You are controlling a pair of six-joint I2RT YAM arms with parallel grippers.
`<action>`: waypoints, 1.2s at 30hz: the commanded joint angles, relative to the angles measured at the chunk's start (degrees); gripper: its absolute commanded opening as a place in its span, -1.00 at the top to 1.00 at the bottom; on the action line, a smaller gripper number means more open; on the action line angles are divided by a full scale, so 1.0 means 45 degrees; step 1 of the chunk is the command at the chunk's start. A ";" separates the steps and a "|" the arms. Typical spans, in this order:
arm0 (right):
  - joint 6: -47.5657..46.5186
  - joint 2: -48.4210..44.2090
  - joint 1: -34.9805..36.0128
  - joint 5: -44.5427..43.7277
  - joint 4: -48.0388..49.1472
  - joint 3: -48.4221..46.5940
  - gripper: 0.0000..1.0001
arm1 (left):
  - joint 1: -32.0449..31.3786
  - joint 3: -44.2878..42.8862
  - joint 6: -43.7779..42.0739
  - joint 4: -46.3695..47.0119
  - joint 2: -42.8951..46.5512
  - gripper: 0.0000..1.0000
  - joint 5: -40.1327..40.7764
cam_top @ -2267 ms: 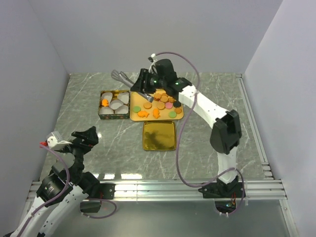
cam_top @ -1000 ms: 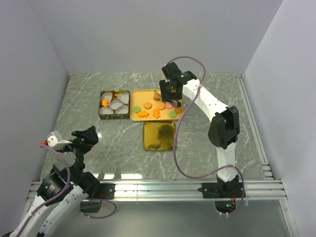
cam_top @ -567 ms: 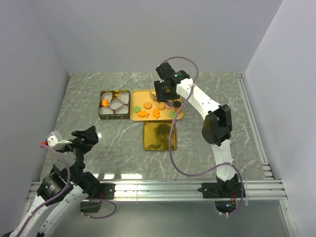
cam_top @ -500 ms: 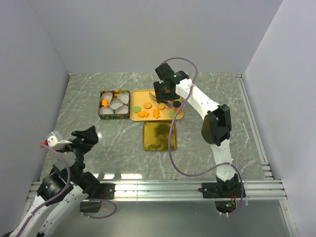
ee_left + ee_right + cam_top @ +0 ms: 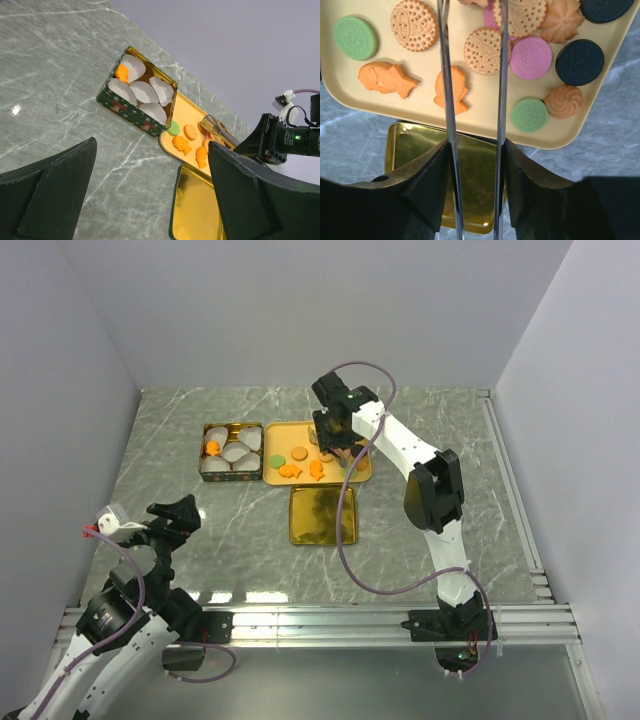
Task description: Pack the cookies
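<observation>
Right wrist view: found the cookies (image 5: 482, 50) spread loose ahead of the right jaws, tan rounds and orange fish nearest the blades, pink, green and dark ones off to the right. Saw one pale round between the two blades of the metal tongs (image 5: 446, 100), tips cut off by the top edge, so could not confirm a pinch on any cookie. Held the tongs by both arms in the right jaws, closed partway around them. Noted the yellow tray (image 5: 480, 122) under the cookies, ahead of and below the jaws, and the gold lid (image 5: 420, 165) lower down, beneath the jaws, on the grey surface (image 5: 200, 530). Placed the tin (image 5: 127, 107) off to the left of the right jaws, just beside the tray, with white paper cups (image 5: 142, 91) inside and a single orange cookie (image 5: 121, 72) in one cup. Found the left jaws spread wide and holding nothing, well back from all of it near the front edge.

Judged the step in hand as picking one cookie with the tongs. Best done by centring the tips on a single round, clear of neighbours, squeezing only enough to lift without cracking, keeping the blades level, then carrying across to a cup without a cookie.
</observation>
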State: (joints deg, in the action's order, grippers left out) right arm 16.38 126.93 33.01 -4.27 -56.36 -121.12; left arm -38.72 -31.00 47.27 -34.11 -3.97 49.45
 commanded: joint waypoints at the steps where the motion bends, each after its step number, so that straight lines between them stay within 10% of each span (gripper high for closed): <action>1: 0.0188 -0.0180 0.0066 -0.0203 0.0180 -0.0350 0.04 | -0.0028 -0.0200 -0.0132 0.0294 -0.0212 -0.99 0.0163; 16: 0.0207 -0.1389 0.0027 0.0655 0.0667 -0.0488 0.18 | -0.0028 -0.0298 -0.0328 0.0374 0.0003 -0.99 -0.0267; 36: 0.3155 -0.0692 0.0300 0.8429 0.4730 -0.0563 0.21 | -0.0087 -0.0083 -0.0347 0.0509 0.0784 -0.99 -0.0598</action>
State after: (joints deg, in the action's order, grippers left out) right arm 26.52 121.08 33.41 26.74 -40.91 -121.45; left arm -38.83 -31.00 46.19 -33.50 -1.50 47.62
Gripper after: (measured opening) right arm 0.433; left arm 0.995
